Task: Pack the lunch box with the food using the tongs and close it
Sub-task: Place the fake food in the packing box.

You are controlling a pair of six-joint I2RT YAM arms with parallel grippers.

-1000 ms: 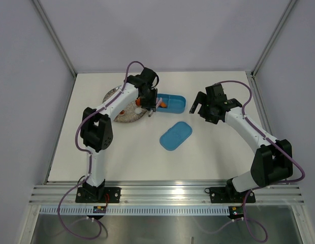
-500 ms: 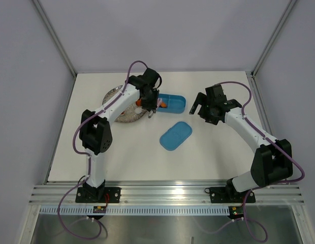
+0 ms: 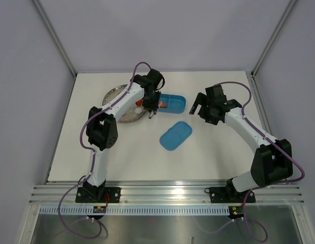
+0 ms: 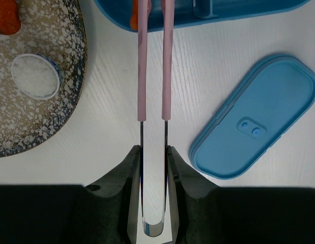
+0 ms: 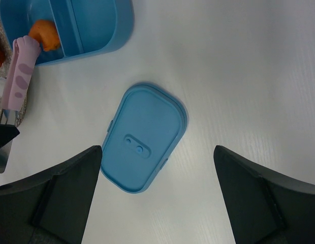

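Table [image 3: 96,157]: white, sitting between grey walls.
Left gripper [image 4: 153,152]: pinching tongs [image 4: 142,76] near their bend, tips reaching over box [image 3: 175,104].
Food: orange piece [image 5: 44,33] sitting in plate-side compartment beside tong tips; red piece [image 4: 6,18] and white cup [image 4: 35,76] resting on plate [image 4: 56,117].
Lid [image 3: 176,135]: lying flat near box, apart.
Right gripper [image 5: 157,152]: hovering beside lid, spread wide.

Top view: bright, flat, diffuse light from overhead, white table [image 3: 208,157] close to clipping, shadows faint and soft-edged, whole frame sharp. Left wrist view: crisp, table grain readable, lid [image 4: 256,117] throws a thin soft shadow along its lower-left edge, small glint on the steel bend of the tongs [image 4: 141,76], bottom strip crushed to black. Right wrist view: upper right washed out to plain white, fingers [image 5: 56,198] in both lower corners dark, soft, out of focus
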